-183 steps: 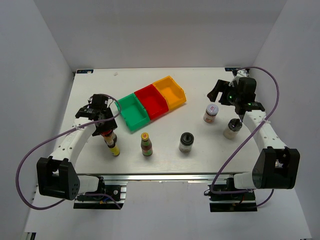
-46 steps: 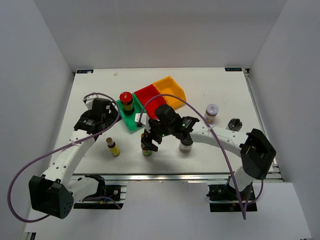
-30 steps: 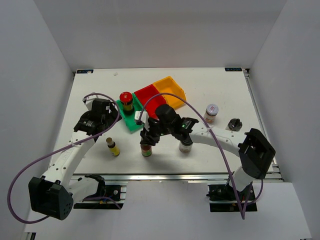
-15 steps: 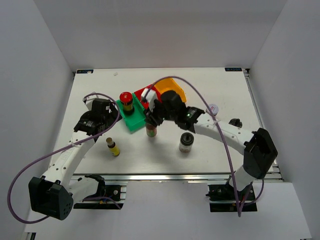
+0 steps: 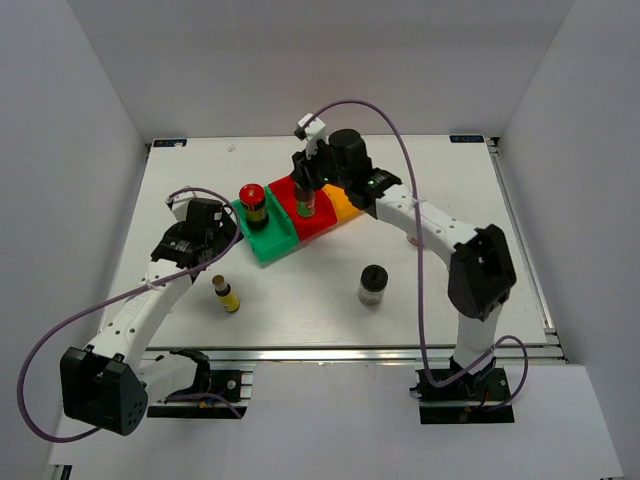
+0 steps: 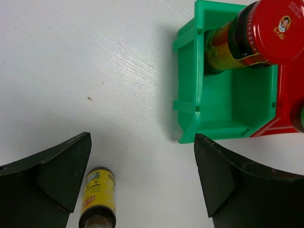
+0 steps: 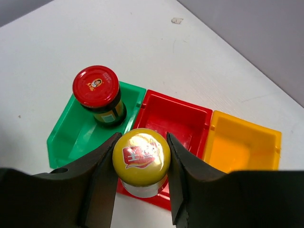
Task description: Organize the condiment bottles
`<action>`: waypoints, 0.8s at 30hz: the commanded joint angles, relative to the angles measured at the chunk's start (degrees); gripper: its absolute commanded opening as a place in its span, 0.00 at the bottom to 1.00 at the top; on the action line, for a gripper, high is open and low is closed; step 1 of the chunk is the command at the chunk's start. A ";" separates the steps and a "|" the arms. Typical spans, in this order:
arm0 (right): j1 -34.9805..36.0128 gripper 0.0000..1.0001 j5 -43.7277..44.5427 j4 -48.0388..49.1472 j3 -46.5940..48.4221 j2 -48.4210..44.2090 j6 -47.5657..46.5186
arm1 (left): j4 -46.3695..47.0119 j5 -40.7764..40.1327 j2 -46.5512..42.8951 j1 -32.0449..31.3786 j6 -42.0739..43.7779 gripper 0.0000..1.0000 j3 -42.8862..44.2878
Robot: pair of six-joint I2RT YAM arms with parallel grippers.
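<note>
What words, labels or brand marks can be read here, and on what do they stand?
No text reads clearly.
red-capped jar: portrait logo on the cap; cap and label print too small.
yellow-capped sauce bottle: red emblem with white characters on the cap, blurred.
slim yellow bottle: label print too small.

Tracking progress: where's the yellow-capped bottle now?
In the top view, the yellow-capped bottle is over the red bin, gripped by the right tool, beside the red-capped jar.
</note>
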 commanded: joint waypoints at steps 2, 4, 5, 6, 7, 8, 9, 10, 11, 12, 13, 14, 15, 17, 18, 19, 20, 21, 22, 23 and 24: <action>0.20 0.06 3.32 9.11 8.91 4.39 0.46 | -0.49 -2.00 0.37 -0.16 -0.80 0.98 0.79; 0.20 0.06 4.56 10.24 10.32 7.20 -0.24 | -0.66 -1.65 0.63 -0.16 -0.89 0.98 0.87; 0.12 0.06 5.96 11.64 11.37 8.08 -0.24 | -0.75 -1.65 0.81 -0.16 -0.80 0.98 0.96; 0.03 0.05 6.49 12.27 11.90 9.48 -0.15 | -1.01 -1.65 1.07 -0.16 -0.80 0.98 0.96; -0.06 0.05 6.76 13.14 12.17 9.93 0.02 | -1.19 -1.74 1.25 -0.16 -0.80 0.98 1.05; -0.24 0.05 6.76 15.07 12.26 10.54 0.02 | -1.37 -1.83 1.33 -0.16 -0.89 0.98 1.05; -0.32 0.05 6.85 16.22 12.08 10.81 0.20 | -1.37 -2.00 1.51 -0.16 -0.89 0.98 1.14; -0.41 0.05 6.76 17.10 12.08 11.07 0.46 | -1.54 -2.09 1.68 -0.16 -0.89 0.98 1.31; -0.67 0.06 6.68 18.32 12.43 11.86 0.55 | -1.54 -2.09 1.77 -0.16 -0.98 0.98 1.40; -0.68 0.06 6.33 18.86 12.61 12.30 0.55 | -1.54 -2.09 1.77 -0.25 -0.89 0.98 1.40; -0.76 0.06 5.98 19.13 12.96 12.74 0.72 | -1.54 -2.18 1.77 -0.25 -0.98 0.98 1.31; -0.85 0.06 5.10 19.30 13.31 13.79 0.73 | -1.54 -2.18 1.77 -0.16 -0.89 0.98 1.14; -0.77 0.07 4.66 20.52 13.49 14.32 0.64 | -1.46 -2.26 1.69 -0.25 -0.89 0.98 1.05; -0.85 0.08 4.91 23.16 12.88 15.55 0.81 | -1.46 -2.53 1.77 -0.16 -1.07 0.98 0.96; -0.94 0.08 5.09 24.82 12.70 16.08 1.08 | -1.20 -2.53 1.86 -0.16 -1.07 0.98 0.96; -0.94 0.09 5.09 24.93 13.13 16.69 1.25 | -1.19 -2.53 1.95 -0.16 -0.98 0.98 1.05; -0.94 0.09 5.27 25.02 13.57 17.74 1.34 | -1.19 -2.27 2.12 -0.16 -1.07 0.98 1.05; -0.94 0.09 5.36 25.10 13.92 18.28 1.43 | -1.37 -2.27 2.30 -0.16 -0.98 0.98 1.14; -0.85 0.10 5.44 25.10 14.62 18.80 1.43 | -1.46 -2.27 2.39 -0.16 -0.98 0.98 1.31; -0.85 0.10 5.88 25.19 14.98 19.68 1.43 | -1.63 -2.44 2.65 -0.16 -1.07 0.98 1.31; -0.85 0.10 6.15 25.11 15.16 20.12 1.60 | -1.63 -2.44 2.65 -0.16 -1.07 0.98 1.23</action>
